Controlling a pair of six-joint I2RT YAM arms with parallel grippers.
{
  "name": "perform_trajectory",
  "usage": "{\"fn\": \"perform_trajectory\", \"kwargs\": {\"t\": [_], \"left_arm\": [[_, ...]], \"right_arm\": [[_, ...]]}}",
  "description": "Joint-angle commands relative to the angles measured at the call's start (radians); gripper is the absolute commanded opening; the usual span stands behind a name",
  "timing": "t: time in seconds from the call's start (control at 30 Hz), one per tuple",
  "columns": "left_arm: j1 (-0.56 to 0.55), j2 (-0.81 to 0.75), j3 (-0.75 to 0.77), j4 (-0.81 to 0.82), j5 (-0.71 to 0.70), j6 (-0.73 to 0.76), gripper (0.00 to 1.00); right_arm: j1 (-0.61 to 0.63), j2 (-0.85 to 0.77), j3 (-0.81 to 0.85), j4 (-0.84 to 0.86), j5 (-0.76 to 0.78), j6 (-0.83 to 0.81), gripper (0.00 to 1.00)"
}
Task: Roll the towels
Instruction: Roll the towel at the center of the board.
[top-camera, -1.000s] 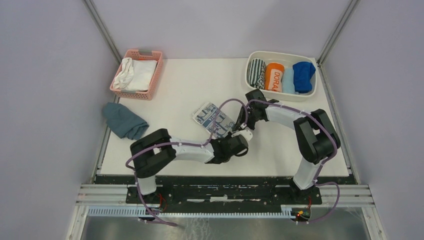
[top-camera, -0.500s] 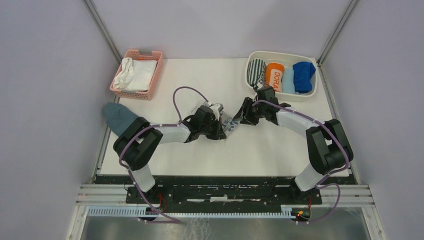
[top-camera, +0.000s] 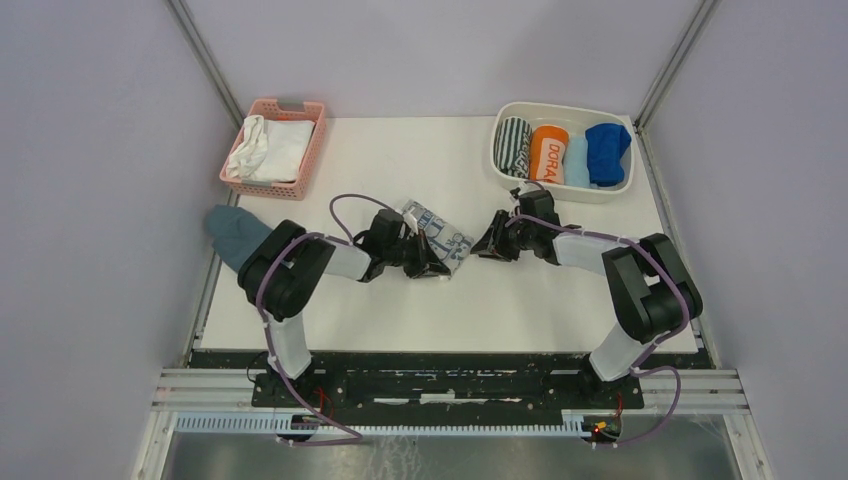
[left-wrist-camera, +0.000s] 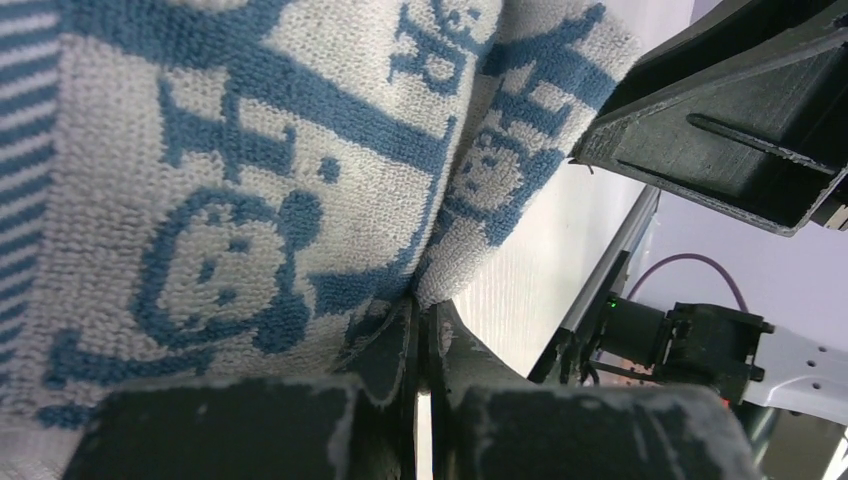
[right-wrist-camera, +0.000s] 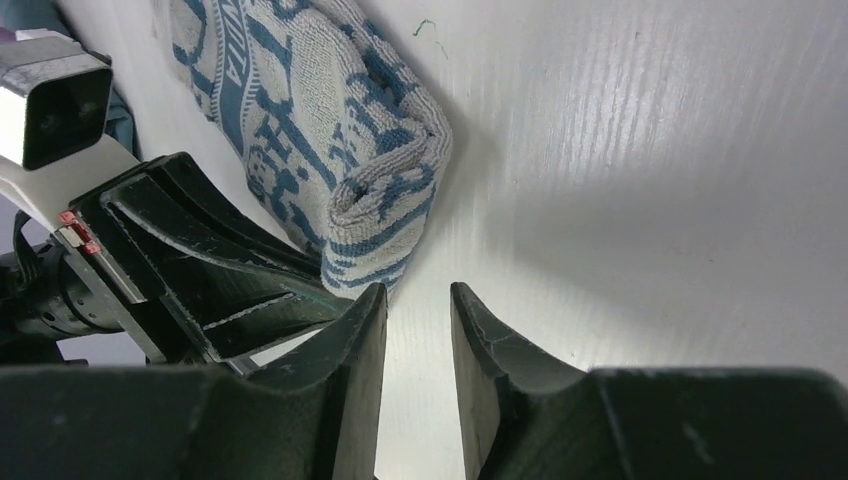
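Left gripper (top-camera: 430, 268) is pinching a fold of the patterned towel (top-camera: 438, 238) on the table (top-camera: 560, 290), fingers pressed together on it. Right gripper (top-camera: 487, 246) is hovering just beside the towel's end, fingers narrowly parted on nothing. Light blue towel (top-camera: 577, 163) and royal blue towel (top-camera: 606, 152) are lying rolled in the bin (top-camera: 570, 108), but this one isn't the last. It is showing thick looped terry, folded into a flattish slab, not yet a roll.
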Motion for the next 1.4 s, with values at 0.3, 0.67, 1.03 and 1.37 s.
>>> {"fn": "perform_trajectory", "kwargs": {"t": [0.3, 0.67, 1.03, 1.37], "left_arm": [[0.014, 0.058, 0.068, -0.096, 0.022, -0.059, 0.03], [0.015, 0.047, 0.139, -0.218, 0.002, -0.009, 0.03], [0.02, 0.064, 0.207, -0.322, -0.019, 0.034, 0.03], [0.02, 0.048, 0.219, -0.366, -0.054, 0.057, 0.03]], "right_arm": [[-0.003, 0.128, 0.023, 0.274, -0.082, 0.051, 0.47], [-0.005, 0.194, 0.028, 0.405, -0.121, 0.114, 0.53], [-0.019, 0.263, 0.015, 0.537, -0.14, 0.193, 0.57], [-0.028, 0.31, 0.058, 0.394, -0.064, 0.144, 0.39]]}}
